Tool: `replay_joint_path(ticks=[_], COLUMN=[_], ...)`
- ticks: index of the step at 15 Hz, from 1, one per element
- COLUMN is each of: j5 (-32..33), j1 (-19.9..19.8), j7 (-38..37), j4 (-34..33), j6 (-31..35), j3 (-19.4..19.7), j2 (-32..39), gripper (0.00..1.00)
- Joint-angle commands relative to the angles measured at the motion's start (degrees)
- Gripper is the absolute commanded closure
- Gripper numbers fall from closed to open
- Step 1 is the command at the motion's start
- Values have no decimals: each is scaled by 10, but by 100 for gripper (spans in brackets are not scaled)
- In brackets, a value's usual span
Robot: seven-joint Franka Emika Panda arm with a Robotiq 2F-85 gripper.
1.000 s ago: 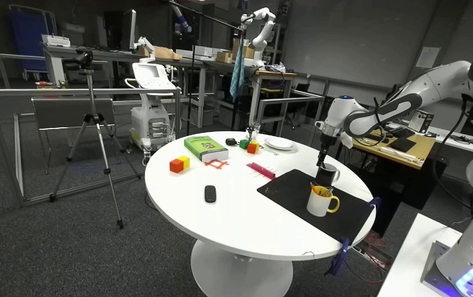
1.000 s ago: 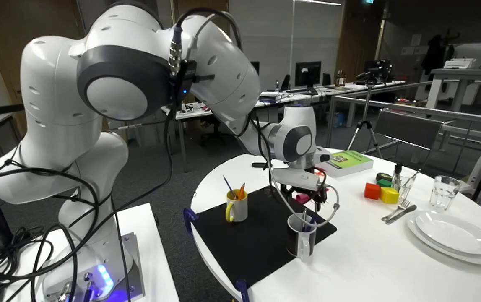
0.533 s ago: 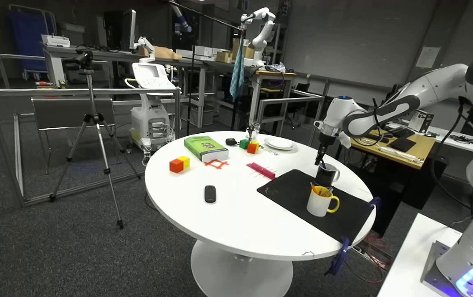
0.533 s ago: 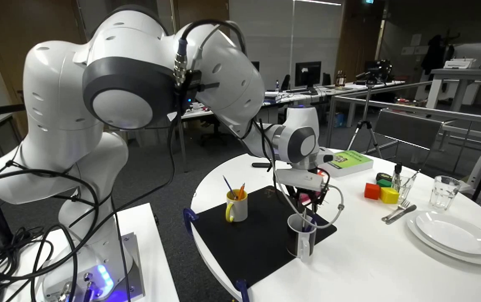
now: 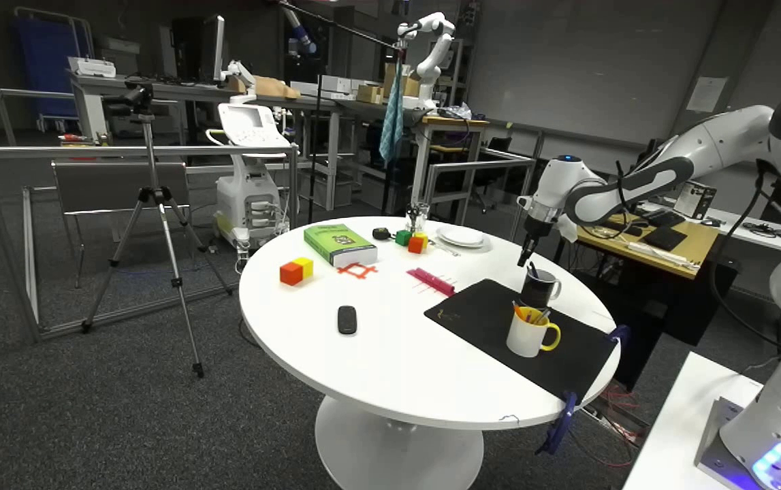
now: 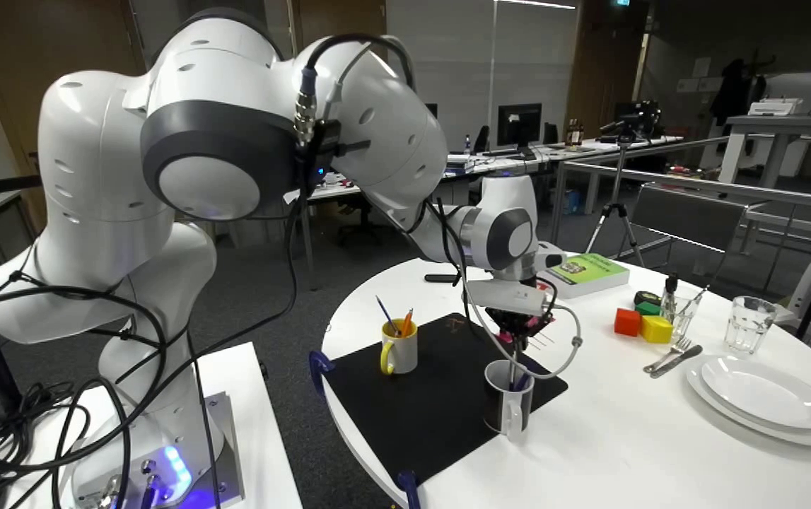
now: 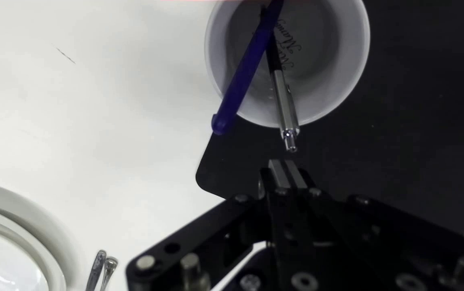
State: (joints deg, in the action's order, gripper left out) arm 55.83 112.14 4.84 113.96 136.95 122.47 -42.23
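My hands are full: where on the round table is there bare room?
The table is bare between the black mat and black oblong item, and between dark mug and plates. Crowded: that mug's mouth, pens and gripper close together; tape measure and neighbouring cubes.

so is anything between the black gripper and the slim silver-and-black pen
Nothing visible: in the wrist view only black mat shows between the shut black gripper and the silver-and-black pen; the slim blue pen leans aside.
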Motion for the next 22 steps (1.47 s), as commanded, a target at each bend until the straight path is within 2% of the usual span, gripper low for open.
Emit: replay_joint_path(ticks=[1, 6, 8, 10, 12, 13, 15, 16, 20, 22], j5=[24, 39, 46, 51, 56, 60, 66, 68, 73, 75], j1=[-16, -25, -31, -36, -41, -42, -45, -45, -44, -43], j7=[-19, -20, -20, -21, -20, -20, -20, -21, -22, -23], j4=[-2, 8, 14, 19, 25, 27, 30, 29, 29, 28], j6=[-21, -23, -26, -30, -35, -38, -42, -44, -53, -57], j3=[-21, -24, -26, -28, -33, -35, -39, -40, -44, -47], j2=[-1, 1, 2, 2, 2, 2, 0, -1, -2, -3], gripper=[64, 27, 21, 22, 34, 55, 60, 66, 98, 100])
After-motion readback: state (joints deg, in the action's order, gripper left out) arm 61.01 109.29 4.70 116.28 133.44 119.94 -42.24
